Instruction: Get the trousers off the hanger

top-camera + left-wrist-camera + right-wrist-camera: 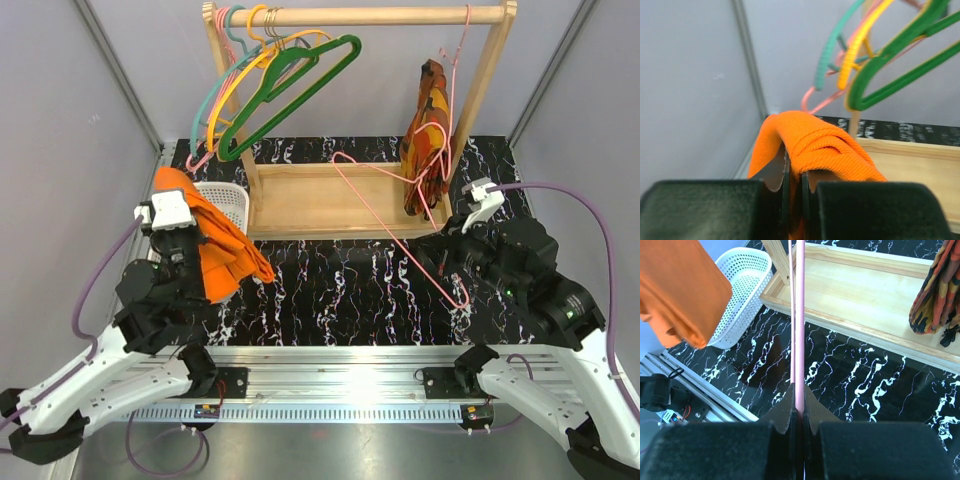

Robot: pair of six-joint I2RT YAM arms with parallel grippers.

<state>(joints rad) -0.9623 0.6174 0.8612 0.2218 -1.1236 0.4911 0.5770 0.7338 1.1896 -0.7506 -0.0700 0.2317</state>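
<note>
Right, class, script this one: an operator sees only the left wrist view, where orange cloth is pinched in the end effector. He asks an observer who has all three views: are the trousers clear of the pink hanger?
Observer: Yes. In the top view the trousers hang from the left end effector, apart from the hanger.
Operator: So what holds the hanger?
Observer: The right end effector is shut on its pink wire.
Operator: Is there anywhere near the trousers to drop them?
Observer: A white basket stands just behind them, beside the wooden rack.
</note>
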